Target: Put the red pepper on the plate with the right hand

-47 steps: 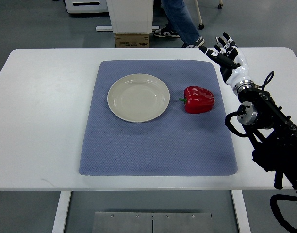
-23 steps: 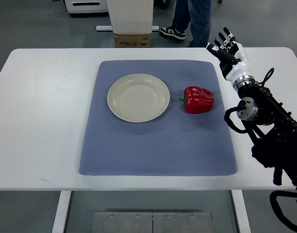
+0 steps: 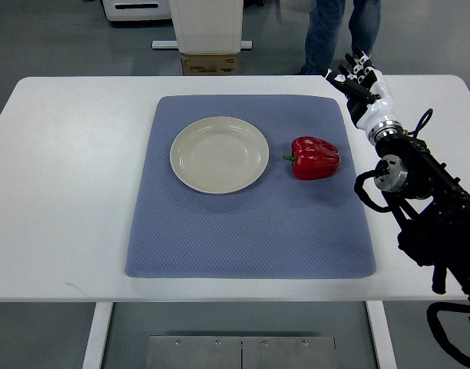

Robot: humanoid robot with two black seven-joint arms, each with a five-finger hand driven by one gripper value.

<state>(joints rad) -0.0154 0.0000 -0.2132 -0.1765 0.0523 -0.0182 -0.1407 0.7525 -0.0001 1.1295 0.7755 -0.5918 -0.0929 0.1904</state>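
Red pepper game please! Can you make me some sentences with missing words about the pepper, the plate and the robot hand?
1. The red pepper lies on the blue ____.
2. The plate has ____ on it.
3. The pepper sits to the ____ of the plate in the picture.
4. The right hand holds ____.

Missing words: mat; nothing; right; nothing

A mat (image 3: 250, 223) lies in the middle of a desk (image 3: 66, 177). On the mat, a plate (image 3: 219, 154) sits left of a pepper (image 3: 315, 157), near it but apart. The right hand (image 3: 363, 91) is over the desk's far right edge, beyond the mat's corner.
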